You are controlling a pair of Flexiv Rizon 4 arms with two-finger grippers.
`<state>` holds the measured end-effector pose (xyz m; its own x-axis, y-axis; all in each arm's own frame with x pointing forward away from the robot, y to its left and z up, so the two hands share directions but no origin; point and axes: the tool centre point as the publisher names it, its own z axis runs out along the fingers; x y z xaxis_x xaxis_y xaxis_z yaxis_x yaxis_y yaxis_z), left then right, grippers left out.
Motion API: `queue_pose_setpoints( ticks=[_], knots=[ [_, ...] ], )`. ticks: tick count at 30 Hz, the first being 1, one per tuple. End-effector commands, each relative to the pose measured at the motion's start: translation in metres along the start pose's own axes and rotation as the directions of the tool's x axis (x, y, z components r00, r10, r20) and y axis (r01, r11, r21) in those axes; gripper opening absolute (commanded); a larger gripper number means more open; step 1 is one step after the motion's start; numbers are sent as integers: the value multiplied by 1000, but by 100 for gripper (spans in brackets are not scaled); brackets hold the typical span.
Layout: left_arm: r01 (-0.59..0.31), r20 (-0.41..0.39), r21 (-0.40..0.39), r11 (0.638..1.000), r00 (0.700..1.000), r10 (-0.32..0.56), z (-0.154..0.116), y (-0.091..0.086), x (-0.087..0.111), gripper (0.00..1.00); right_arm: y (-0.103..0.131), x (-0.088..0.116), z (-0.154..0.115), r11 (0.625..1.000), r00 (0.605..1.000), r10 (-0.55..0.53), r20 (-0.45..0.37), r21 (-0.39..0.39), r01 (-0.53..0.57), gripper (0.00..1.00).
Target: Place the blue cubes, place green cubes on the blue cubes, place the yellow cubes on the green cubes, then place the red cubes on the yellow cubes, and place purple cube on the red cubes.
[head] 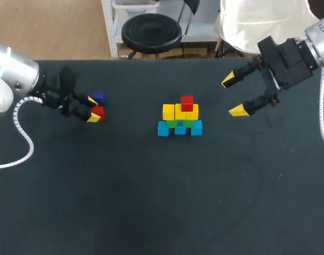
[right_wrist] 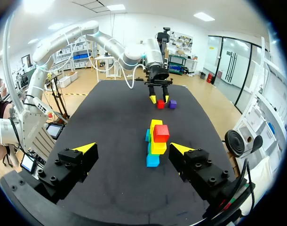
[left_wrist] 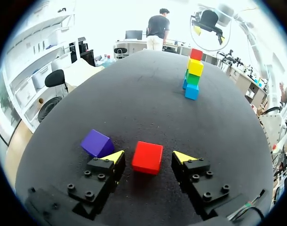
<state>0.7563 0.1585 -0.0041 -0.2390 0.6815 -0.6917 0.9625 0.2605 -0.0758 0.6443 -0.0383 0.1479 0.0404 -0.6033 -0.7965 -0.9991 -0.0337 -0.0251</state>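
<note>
A stack (head: 180,118) stands mid-table: blue cubes at the bottom, green cubes on them, yellow cubes above, and one red cube (head: 187,102) on top. It also shows in the left wrist view (left_wrist: 194,73) and ahead of my right gripper (right_wrist: 155,141). At the left, a loose red cube (head: 97,113) (left_wrist: 147,157) lies between the fingers of my left gripper (head: 93,109) (left_wrist: 145,157), with a small gap on each side. A purple cube (head: 98,98) (left_wrist: 97,142) rests just outside one finger. My right gripper (head: 233,95) (right_wrist: 134,149) hangs open and empty, right of the stack.
The black table (head: 151,202) stretches bare in front of the stack. Seen from the right wrist, my left arm (right_wrist: 134,52) comes down to the two loose cubes at the table's far end.
</note>
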Motion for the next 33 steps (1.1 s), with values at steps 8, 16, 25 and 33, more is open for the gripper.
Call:
queue_pose_setpoints(
  ticks=[8, 16, 25, 33],
  knots=[
    [-4, 6, 13, 1000, 1000, 4, 2, 1, 1, 14, 1, 0, 0, 1000, 1000, 0, 0, 2, 0, 100],
    [-3, -1, 22, 1000, 1000, 3, 5, -1, 0, 0, 1, 0, 0, 1000, 1000, 0, 0, 2, 0, 100],
    [0, -40, -10, 1000, 999, -1, -15, -22, -41, 0, 1, 0, 0, 1000, 1000, 0, 0, 2, 0, 100],
    [-65, -7, 23, 998, 998, 65, -31, -52, -75, 0, 1, 0, 0, 1000, 1000, 0, 0, 2, 0, 100]
  ],
)
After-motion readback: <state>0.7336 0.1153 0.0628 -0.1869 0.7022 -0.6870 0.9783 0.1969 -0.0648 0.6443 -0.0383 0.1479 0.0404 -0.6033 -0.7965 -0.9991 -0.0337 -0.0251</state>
